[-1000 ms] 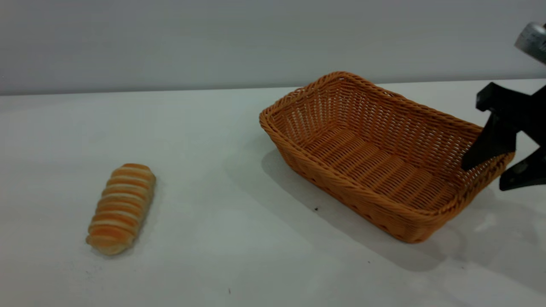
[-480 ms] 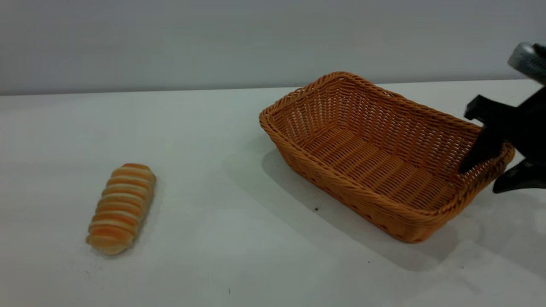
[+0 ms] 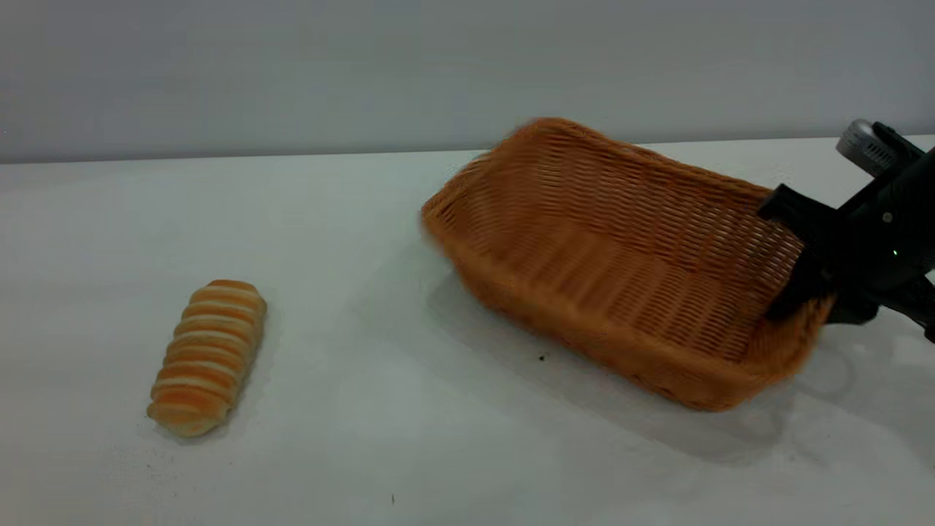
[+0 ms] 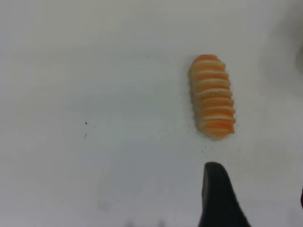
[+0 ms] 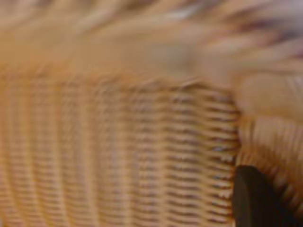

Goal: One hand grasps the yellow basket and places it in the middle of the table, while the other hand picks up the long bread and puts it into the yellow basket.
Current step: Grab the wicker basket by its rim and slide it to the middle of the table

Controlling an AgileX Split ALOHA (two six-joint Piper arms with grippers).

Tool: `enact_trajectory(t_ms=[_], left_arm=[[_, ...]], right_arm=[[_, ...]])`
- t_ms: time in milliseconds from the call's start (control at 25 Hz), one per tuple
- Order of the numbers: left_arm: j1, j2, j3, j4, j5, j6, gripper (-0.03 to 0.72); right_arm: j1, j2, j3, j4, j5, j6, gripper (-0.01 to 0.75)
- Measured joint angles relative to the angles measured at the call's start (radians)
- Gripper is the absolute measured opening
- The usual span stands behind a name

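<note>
The yellow basket (image 3: 584,321), orange-tan wicker and empty, sits at the right of the table (image 3: 350,219), blurred with motion. My right gripper (image 3: 812,303) is shut on the basket's right end wall, one finger inside and one outside. In the right wrist view the basket's weave (image 5: 118,156) fills the picture, with one dark finger (image 5: 253,201) against it. The long bread (image 3: 208,358), striped golden and cream, lies alone at the front left. Seen from the left wrist, my left gripper (image 4: 258,198) hovers open a little short of the bread (image 4: 213,97) with nothing between its fingers.
A plain grey wall runs behind the table's far edge (image 3: 219,157). Bare white tabletop lies between bread and basket, with a few tiny dark specks (image 3: 541,358).
The right gripper has closed on the basket's right end wall and moved left. The basket has shifted left with it. The bread has not moved.
</note>
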Motion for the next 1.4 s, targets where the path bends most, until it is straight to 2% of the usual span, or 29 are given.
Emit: enact_trajectory(t_ms=[160,280,600,800,1000,1120,1400], left_arm=[[0.000,0.000,0.000,0.000,0.000,0.000,0.465],[0.000,0.000,0.000,0.000,0.000,0.000,0.465],[0.000,0.000,0.000,0.000,0.000,0.000,0.465],[0.000,0.000,0.000,0.000,0.000,0.000,0.465],[0.000,0.000,0.000,0.000,0.000,0.000,0.465],[0.000,0.000,0.000,0.000,0.000,0.000,0.465],[0.000,0.000,0.000,0.000,0.001,0.000,0.465]], right_arm=[[0.000,-0.001,-0.061,-0.026,0.097,-0.024,0.102],[0.029,-0.002,-0.136,-0.050,0.157,-0.023,0.102],[0.180,0.027,-0.276,-0.214,0.232,0.055,0.102],[0.220,0.087,-0.333,-0.335,0.299,0.086,0.102],[0.236,0.108,-0.342,-0.414,0.301,0.138,0.109],[0.236,0.108,-0.344,-0.419,0.291,0.147,0.156],[0.210,0.105,-0.348,-0.414,0.316,0.153,0.380]])
